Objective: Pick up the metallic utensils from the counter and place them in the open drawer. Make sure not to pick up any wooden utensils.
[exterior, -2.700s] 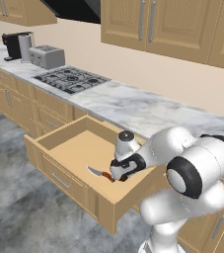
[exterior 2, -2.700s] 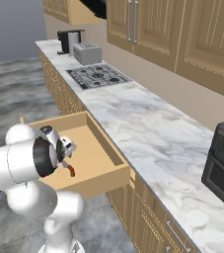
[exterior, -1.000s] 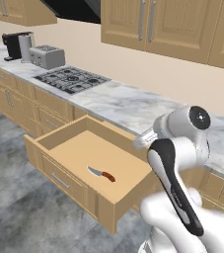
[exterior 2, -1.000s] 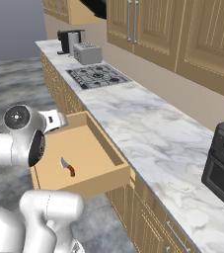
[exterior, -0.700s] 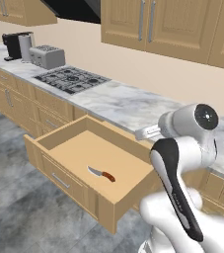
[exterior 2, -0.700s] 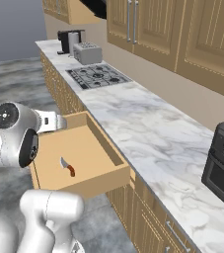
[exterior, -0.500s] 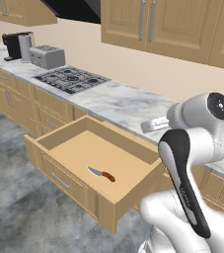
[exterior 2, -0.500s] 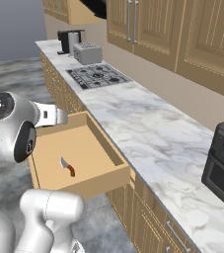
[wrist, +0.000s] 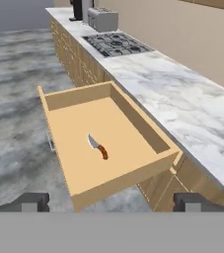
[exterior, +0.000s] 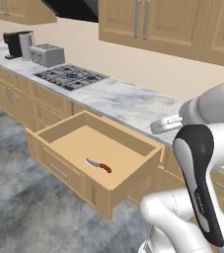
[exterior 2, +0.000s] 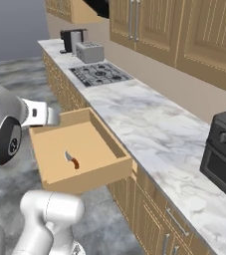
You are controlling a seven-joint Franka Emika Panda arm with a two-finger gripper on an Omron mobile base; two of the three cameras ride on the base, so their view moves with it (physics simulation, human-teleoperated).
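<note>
Short silver-bladed, reddish-handled knife lies flat in the open light-wood drawer. My pincer hangs above, jaws wide, empty. Next: turn to the island bench; choose grey metal, skip wooden spoons.

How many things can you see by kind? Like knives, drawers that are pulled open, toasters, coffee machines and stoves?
Knives: 1, the knife lying in the drawer
Open drawers: 1, the open drawer
Toasters: 1, the toaster
Coffee machines: 1, the coffee machine
Stoves: 1, the stove set in the marble top
Total: 5
</note>
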